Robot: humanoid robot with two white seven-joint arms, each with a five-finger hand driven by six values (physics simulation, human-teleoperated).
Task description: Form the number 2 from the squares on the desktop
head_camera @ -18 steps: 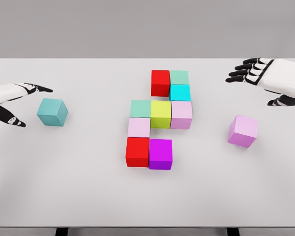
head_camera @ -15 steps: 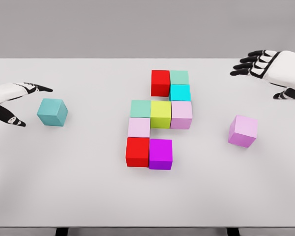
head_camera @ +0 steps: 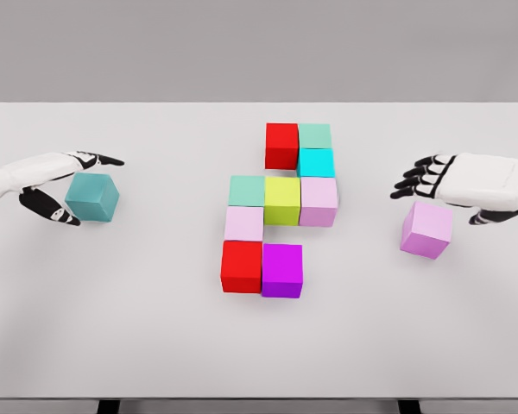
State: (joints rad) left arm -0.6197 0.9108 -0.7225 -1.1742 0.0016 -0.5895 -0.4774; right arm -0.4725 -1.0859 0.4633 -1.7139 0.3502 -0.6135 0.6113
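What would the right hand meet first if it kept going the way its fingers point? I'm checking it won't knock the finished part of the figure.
The right hand points left, so probably the pale pink cube at the figure's right edge. It seems to be above the loose pink cube; height unclear.

A cluster of cubes (head_camera: 282,200) sits touching one another mid-surface (head_camera: 155,328). Well left of it lies a lone cube (head_camera: 92,197), the left hand (head_camera: 56,177) around it. Well right lies another cube (head_camera: 427,229), the right hand (head_camera: 453,179) just behind it.
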